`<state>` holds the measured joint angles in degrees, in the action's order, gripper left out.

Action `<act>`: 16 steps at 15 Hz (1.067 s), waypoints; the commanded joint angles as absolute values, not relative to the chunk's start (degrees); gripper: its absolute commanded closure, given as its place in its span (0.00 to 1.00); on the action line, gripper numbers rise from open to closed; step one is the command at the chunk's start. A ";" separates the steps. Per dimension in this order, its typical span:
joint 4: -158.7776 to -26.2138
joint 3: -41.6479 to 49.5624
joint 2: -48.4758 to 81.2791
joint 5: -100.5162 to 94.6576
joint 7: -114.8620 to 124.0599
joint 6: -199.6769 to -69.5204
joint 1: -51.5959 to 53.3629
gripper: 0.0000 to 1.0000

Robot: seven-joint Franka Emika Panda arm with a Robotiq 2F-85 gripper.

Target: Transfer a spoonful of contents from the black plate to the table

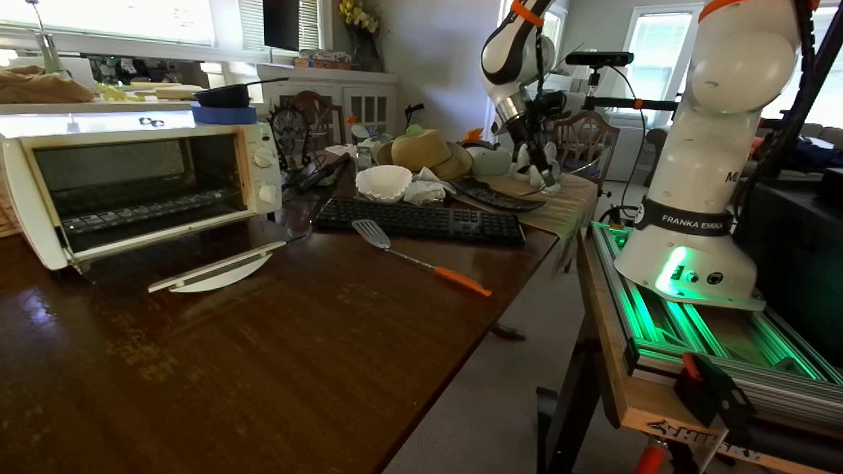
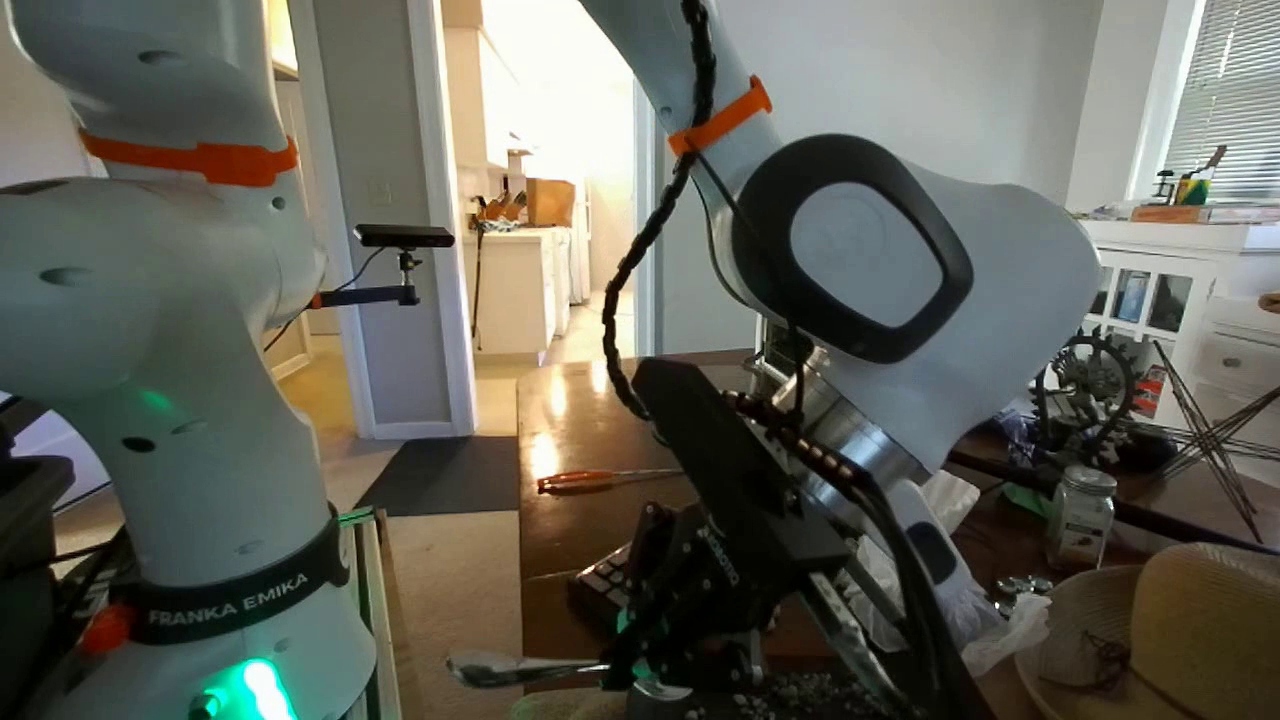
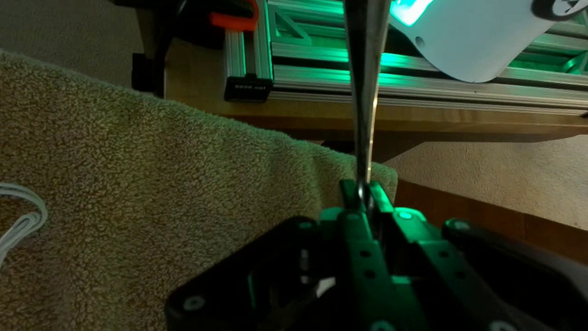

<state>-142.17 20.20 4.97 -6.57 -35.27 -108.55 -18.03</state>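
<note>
My gripper (image 3: 363, 191) is shut on a shiny metal spoon (image 3: 366, 87), which reaches away from the fingertips toward the robot base in the wrist view. The spoon also shows in an exterior view (image 2: 530, 669), sticking out sideways from the gripper (image 2: 635, 665). I cannot tell whether it carries anything. The black plate (image 1: 500, 196) lies on the cloth-covered part of the table (image 1: 296, 355), beside the gripper (image 1: 550, 184). Dark, grainy contents (image 2: 810, 692) show at the bottom edge of an exterior view, partly hidden by the arm. The plate is out of the wrist view.
A tan towel (image 3: 138, 207) covers the table corner, with a white cable (image 3: 23, 225) on it. A keyboard (image 1: 421, 220), an orange-handled spatula (image 1: 461, 280), a white bowl (image 1: 384, 183), straw hats (image 1: 428, 155) and a toaster oven (image 1: 151, 178) stand around. A glass jar (image 2: 1082, 515) is behind the arm.
</note>
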 commanded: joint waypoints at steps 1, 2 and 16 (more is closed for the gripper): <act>-139.09 18.83 10.76 -2.70 -36.63 -110.56 -19.32 0.98; -138.30 18.44 12.03 -1.84 -36.61 -110.16 -19.54 0.98; -133.48 16.88 14.40 -1.00 -37.69 -101.94 -21.40 0.98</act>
<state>-134.84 17.70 13.17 -1.64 -36.47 -103.94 -20.33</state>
